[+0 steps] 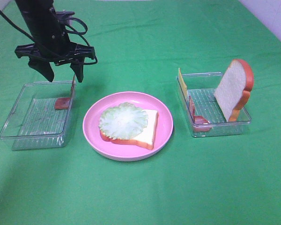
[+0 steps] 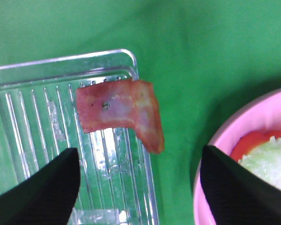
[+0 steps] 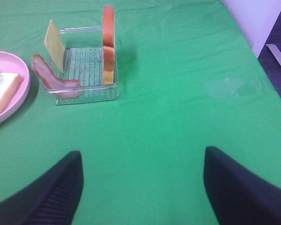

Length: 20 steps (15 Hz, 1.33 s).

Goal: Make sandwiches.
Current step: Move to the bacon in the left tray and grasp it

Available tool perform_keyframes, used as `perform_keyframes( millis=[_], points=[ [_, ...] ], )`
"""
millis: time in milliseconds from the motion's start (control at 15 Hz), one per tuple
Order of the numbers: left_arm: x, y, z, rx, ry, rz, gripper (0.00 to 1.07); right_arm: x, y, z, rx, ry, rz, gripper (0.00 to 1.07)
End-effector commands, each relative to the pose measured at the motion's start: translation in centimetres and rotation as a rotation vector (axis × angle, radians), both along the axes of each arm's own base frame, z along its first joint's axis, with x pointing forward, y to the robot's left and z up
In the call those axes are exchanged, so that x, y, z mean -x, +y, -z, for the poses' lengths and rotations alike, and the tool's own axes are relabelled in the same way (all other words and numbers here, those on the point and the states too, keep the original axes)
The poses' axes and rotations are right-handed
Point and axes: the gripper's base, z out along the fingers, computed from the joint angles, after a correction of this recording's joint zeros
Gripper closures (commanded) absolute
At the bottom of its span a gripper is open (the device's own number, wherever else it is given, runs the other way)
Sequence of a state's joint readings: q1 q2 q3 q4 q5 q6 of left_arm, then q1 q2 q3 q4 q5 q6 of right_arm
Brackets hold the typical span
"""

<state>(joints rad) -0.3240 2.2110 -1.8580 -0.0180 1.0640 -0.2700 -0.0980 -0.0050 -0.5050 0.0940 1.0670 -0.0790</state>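
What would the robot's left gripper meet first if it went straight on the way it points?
Probably the pink-red bacon strip draped over the rim of the clear plastic tray: the wrist view shows it ahead, between the fingers of the open left gripper. Depth is unclear; the rim could come first.

**A:** Surface (image 1: 140, 197)?
**B:** Plain green, no pattern.

**A:** Plate (image 1: 91, 124)?
**B:** Solid pink. Bread slice (image 1: 147, 129) on it: white face, orange-brown crust. Lettuce (image 1: 124, 121): pale green, lighter radial veins.

**A:** Trays?
**B:** Left tray (image 1: 37, 117) and right tray (image 1: 203, 101) both clear, floors ribbed in parallel lines. Left bacon strip (image 2: 117, 110): pink-red, paler mottling, one dark speck. On the right: cheese (image 3: 54, 40) yellow; upright bread slice (image 1: 230, 91) white, orange-brown crust; right bacon strip (image 3: 47, 74) darker pink-red.

**A:** Left gripper (image 1: 64, 76)?
**B:** Jaws black.
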Motion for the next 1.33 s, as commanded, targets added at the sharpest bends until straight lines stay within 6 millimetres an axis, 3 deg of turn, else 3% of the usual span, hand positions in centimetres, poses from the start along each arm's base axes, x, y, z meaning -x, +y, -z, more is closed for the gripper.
perform_keyframes(
  millis=[67, 400, 1333],
  points=[
    [-0.40, -0.14, 0.77, 0.013, -0.010, -0.012, 0.38, 0.11, -0.01, -0.11, 0.007, -0.020, 0.004, 0.38],
    [-0.62, -0.22, 0.76, 0.022, -0.034, -0.013, 0.51, 0.11, -0.01, -0.11, 0.007, -0.020, 0.004, 0.38],
    [-0.56, -0.20, 0.78, 0.018, -0.026, -0.010, 0.51, 0.11, -0.01, -0.11, 0.007, -0.020, 0.004, 0.38]
  ],
)
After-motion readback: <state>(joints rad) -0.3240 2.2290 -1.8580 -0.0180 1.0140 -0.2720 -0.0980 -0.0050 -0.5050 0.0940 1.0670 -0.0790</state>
